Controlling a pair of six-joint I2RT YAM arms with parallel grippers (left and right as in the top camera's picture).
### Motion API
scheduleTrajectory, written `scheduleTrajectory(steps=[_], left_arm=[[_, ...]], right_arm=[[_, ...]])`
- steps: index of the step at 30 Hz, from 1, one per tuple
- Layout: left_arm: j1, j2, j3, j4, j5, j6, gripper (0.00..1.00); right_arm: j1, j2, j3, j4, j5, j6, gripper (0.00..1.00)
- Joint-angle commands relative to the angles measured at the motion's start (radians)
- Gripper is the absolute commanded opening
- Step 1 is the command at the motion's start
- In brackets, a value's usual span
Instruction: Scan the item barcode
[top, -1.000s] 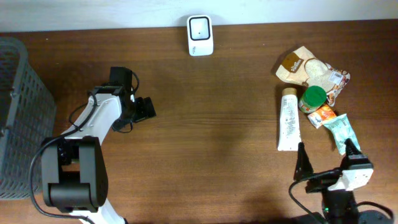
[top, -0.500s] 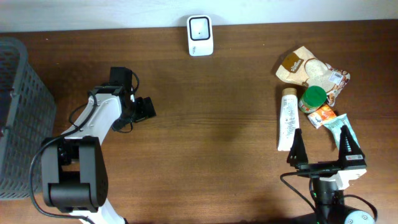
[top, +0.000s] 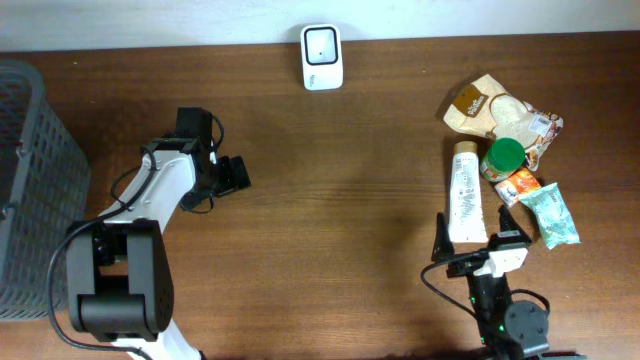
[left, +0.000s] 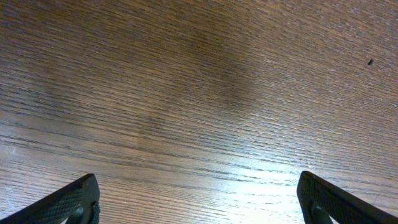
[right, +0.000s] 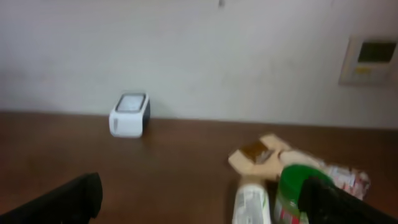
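Looking down from overhead, the right claw (top: 476, 240) sits near the front edge of the table (top: 340, 200). Its fingers are spread wide and nothing is pinched. The bottom end of the white tube (top: 465, 190) lines up right between them, though I can't tell if they touch it. The tube lies flat, lengthwise, pointing at the back wall, and its print is too small to read. Its right side is crowded: a green-lidded jar (top: 503, 157) just beside it, an orange packet (top: 520, 185) and a teal packet (top: 550, 213) next to that, and a tan snack bag (top: 490, 105) behind, touching the jar. The left side of the tube is all bare wood. The white scanner (top: 322, 57) stands at the back edge, well apart from the tube and off to its left, with nothing between them. The left claw (top: 235, 175) is spread wide too, holding nothing, over bare wood on the left half. A grey basket (top: 35, 190) sits at the left edge.
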Motion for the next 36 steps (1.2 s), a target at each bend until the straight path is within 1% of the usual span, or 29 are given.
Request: scheduleTrajectory(steps=[1,18,21,24,26,29,30,31,33,35,36], left_arm=[[-0.001,0.008,-0.002,0.0,-0.004,-0.003,0.99],[0.0,0.006,-0.002,-0.002,-0.004,-0.003,0.99],[-0.018,-0.036,-0.002,-0.001,-0.004,-0.003,0.99],[-0.082,-0.158,-0.002,-0.001,-0.004,-0.003,0.99],[-0.15,-0.291,-0.005,-0.001,-0.004,-0.003,0.99],[-0.233,-0.472,-0.013,-0.004,-0.226,0.013,0.99],[-0.247,-0.521,-0.026,0.003,-0.271,0.013,0.99],[-0.251,-0.597,-0.066,0.037,-0.285,0.017,0.99],[-0.249,-0.671,-0.132,0.108,-0.285,0.027,0.99],[-0.233,-0.769,-0.255,0.246,-0.267,0.08,0.99],[-0.22,-0.818,-0.328,0.331,-0.235,0.116,0.99]], right_arm=[[0.006,-0.008,-0.009,-0.093,-0.009,0.006,0.98],[0.005,-0.008,-0.009,-0.093,-0.016,0.006,0.98],[0.005,-0.008,-0.009,-0.093,-0.016,0.006,0.98],[0.005,-0.008,-0.009,-0.093,-0.016,0.006,0.98],[0.005,-0.008,-0.009,-0.093,-0.016,0.006,0.98],[0.005,-0.007,-0.009,-0.093,-0.016,0.006,0.98],[0.005,-0.007,-0.009,-0.093,-0.016,0.006,0.98],[0.005,-0.006,-0.009,-0.093,-0.016,0.006,0.98],[0.005,-0.007,-0.009,-0.093,-0.016,0.006,0.98],[0.005,-0.006,-0.009,-0.093,-0.016,0.006,0.98],[0.005,-0.007,-0.009,-0.093,-0.016,0.006,0.98]])
